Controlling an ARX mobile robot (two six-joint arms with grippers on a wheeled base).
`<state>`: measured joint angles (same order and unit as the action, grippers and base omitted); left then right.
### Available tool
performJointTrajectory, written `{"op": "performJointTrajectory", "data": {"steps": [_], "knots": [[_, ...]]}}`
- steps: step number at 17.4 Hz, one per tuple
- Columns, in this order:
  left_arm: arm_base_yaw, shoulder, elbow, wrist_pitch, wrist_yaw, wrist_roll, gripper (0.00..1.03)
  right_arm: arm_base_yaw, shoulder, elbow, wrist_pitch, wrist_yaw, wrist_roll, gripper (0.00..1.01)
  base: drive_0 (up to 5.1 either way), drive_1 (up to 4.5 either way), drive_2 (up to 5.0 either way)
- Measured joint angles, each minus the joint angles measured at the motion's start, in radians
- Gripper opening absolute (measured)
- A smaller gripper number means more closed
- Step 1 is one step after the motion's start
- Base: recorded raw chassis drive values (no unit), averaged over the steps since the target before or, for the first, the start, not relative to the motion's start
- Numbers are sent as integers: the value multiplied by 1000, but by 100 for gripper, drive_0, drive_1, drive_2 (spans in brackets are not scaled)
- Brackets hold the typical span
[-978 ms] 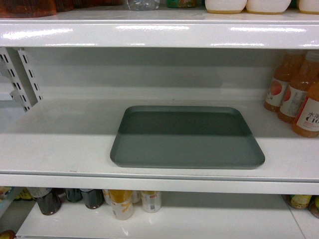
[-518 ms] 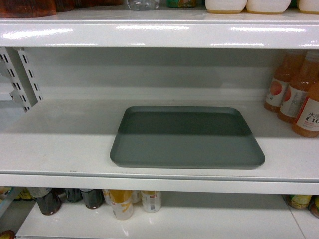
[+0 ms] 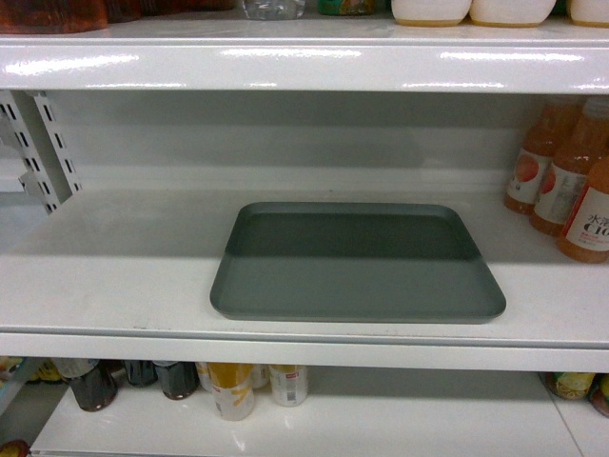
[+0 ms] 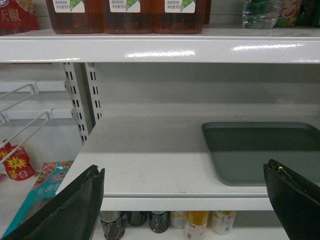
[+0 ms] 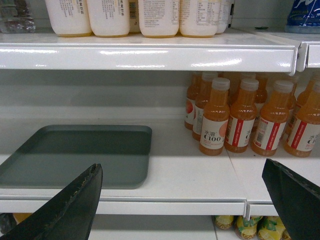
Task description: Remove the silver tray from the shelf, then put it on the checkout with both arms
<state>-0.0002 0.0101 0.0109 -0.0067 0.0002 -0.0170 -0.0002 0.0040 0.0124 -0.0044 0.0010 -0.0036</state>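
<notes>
Silver tray (image 4: 265,150) is running off the right edge in the left wrist view. Left gripper (image 4: 185,210) and right gripper (image 5: 185,205) fingers are getting clipped at the bottom corners. Orange bottles (image 3: 571,181) are getting cropped at the head view's right edge, labels too blurry to read.

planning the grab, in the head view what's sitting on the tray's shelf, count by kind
tray: 1
orange bottles: 3 in view, at the right edge
total: 4
</notes>
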Motion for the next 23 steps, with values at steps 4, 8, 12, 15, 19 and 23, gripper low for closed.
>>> {"op": "performJointTrajectory", "data": {"steps": [4,8,12,15,19,23], "knots": [[0,0,0,0,0,0,98,0,0,0,0,0,0,98,0,0,0],[0,0,0,0,0,0,98,0,0,0,0,0,0,98,0,0,0],[-65,193,108,-229,-138,-122,98,-6,81,54,-163,-63,14,98,0,0,0],[-128,761,141,93,-92,-231,98,124,552,115,-25,-57,19,98,0,0,0],[-156,1396,317,432,-83,-183,98,186,1084,250,305,-76,68,98,0,0,0],[-156,1768,543,472,-103,-129,98,190,1485,455,436,-100,110,98,0,0,0]]}}
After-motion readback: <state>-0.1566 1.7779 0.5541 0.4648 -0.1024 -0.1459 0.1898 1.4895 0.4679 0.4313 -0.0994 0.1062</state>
